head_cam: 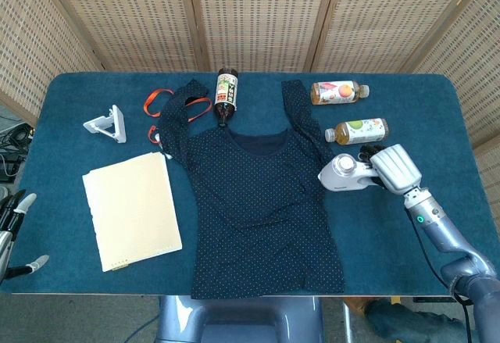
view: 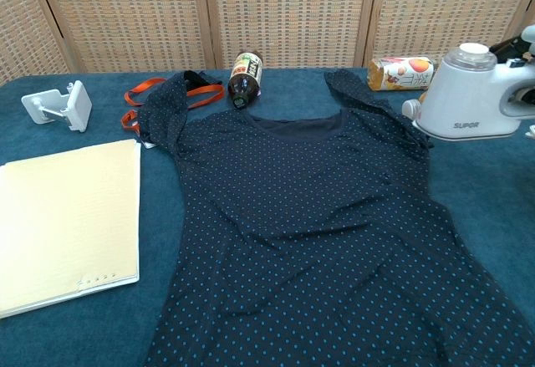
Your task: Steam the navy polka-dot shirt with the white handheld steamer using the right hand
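Blue cloth covers the bench [head_cam: 70,108]. Right hand [head_cam: 394,169] grips the white steamer [head_cam: 344,173], lifted, nozzle toward the navy shirt [head_cam: 262,198], which lies flat just to its left, long axis front-to-back. Left hand [head_cam: 14,230], empty with fingers apart, sits far off.

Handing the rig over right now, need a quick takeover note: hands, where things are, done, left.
Right hand: holds the white handheld steamer, lifted off the table, just right of the shirt's right side.
Left hand: only its fingertips show at the table's near left edge, holding nothing visible.
Navy polka-dot shirt: spread flat mid-table, neckline toward the far edge.
Done: steamer picked up and brought to the shirt's edge.
Left: move the steamer over the fabric and pass it across the shirt. No steaming visible yet.
Two juice bottles lie just behind the steamer; mind them.
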Robot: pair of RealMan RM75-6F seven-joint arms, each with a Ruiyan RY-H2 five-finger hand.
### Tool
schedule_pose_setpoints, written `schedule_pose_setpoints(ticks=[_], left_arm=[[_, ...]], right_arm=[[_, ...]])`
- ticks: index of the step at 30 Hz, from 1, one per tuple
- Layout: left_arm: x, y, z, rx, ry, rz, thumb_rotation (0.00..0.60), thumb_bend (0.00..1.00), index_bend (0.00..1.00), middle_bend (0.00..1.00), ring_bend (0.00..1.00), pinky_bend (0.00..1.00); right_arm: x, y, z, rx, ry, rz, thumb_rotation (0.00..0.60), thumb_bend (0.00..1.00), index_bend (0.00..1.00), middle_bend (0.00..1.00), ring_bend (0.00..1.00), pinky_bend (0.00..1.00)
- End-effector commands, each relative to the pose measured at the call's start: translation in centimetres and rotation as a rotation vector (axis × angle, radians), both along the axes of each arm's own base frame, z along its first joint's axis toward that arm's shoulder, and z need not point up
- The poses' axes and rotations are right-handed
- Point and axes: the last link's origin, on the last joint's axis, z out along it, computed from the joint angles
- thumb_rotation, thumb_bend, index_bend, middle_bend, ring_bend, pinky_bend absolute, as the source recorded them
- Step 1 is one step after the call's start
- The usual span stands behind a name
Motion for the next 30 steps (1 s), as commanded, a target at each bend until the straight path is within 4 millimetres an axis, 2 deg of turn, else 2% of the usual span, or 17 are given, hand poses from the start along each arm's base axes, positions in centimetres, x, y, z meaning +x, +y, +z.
schedule_pose_setpoints(ticks=[1, 7, 15, 22, 30], left_arm=[[-0.1, 0.0, 0.0, 0.0, 0.001, 0.001, 0.6, 0.0, 0.0, 0.0, 0.0, 0.0], [-0.1, 0.1, 0.0, -0.008, -0.012, 0.002, 0.6, 0.0, 0.0, 0.0, 0.0, 0.0], [-0.4, 0.5, -0.1, -0.019, -0.022, 0.011, 0.6, 0.0, 0.0, 0.0, 0.0, 0.0], [-0.8, 1.0, -0.1, -0.027, -0.036, 0.027, 0.6, 0.0, 0.0, 0.0, 0.0, 0.0], [-1.2, 1.4, -0.3, -0.043, -0.046, 0.052, 0.6, 0.0, 0.0, 0.0, 0.0, 0.0]], right_arm=[[3.1, -0.8, -0.7, 0.001, 0.026, 0.074, 0.6, 1.0, 0.6, 0.53, 0.63, 1.0], [8.6, -1.6, -4.0, 0.031, 0.087, 0.156, 0.6, 1.0, 0.59, 0.54, 0.66, 1.0], [13.7, -1.4, -8.4, 0.117, 0.111, 0.215, 0.6, 1.0, 0.59, 0.55, 0.66, 1.0], [16.3, -0.5, -12.8, 0.213, 0.118, 0.269, 0.6, 1.0, 0.59, 0.55, 0.67, 1.0], [18.5, 0.4, -16.4, 0.268, 0.108, 0.322, 0.6, 1.0, 0.59, 0.55, 0.67, 1.0]])
